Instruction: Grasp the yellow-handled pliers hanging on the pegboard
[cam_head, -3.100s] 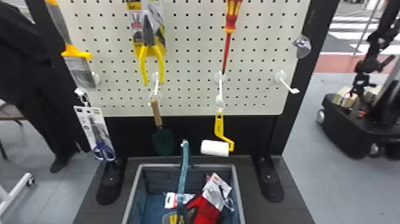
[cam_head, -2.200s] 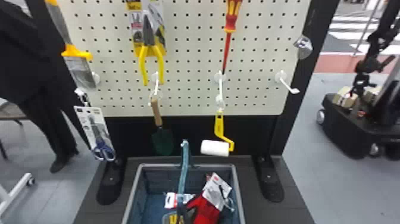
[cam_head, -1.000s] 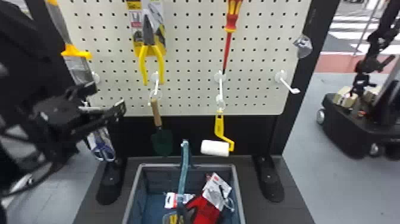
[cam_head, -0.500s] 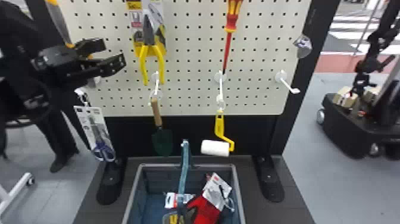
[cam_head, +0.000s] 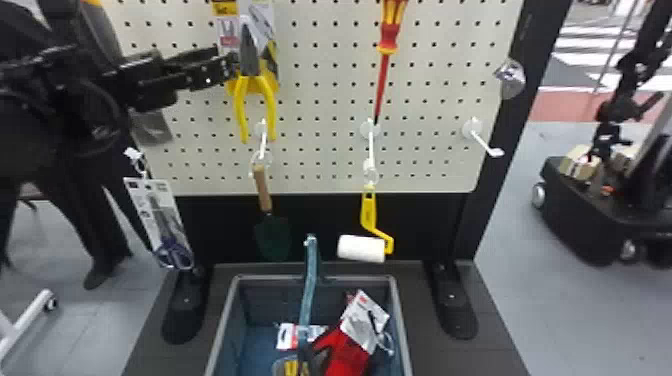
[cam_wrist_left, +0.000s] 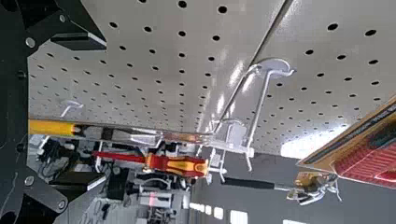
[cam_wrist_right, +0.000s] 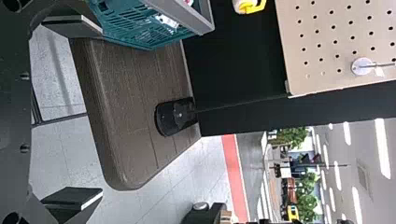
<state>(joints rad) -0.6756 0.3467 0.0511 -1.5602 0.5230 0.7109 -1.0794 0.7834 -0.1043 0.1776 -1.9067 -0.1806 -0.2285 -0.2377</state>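
curved yellow-handled pliers (cam_head: 255, 82) on perforated pegboard (cam_head: 430, 90), flat black fingers (cam_head: 216, 76) just beside

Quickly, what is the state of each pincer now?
Left pincer: open, at the yellow-handled pliers.
Right pincer: open, holding nothing.

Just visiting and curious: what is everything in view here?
pegboard: one, cream, upright behind the bin
yellow-handled pliers: one, yellow and black, hanging upper left on the pegboard
screwdriver: one, red and yellow, hanging upper middle
trowel: one, wood handle, dark green blade, below the pliers
paint roller: one, yellow handle, white roll, below the screwdriver
packed scissors: one, blue-handled, off the pegboard's left edge
bin: one, grey, bottom middle, holding packed tools
left arm: one, black, jaws open just left of the pliers
right arm: one, black, jaws open, low near the stand's foot
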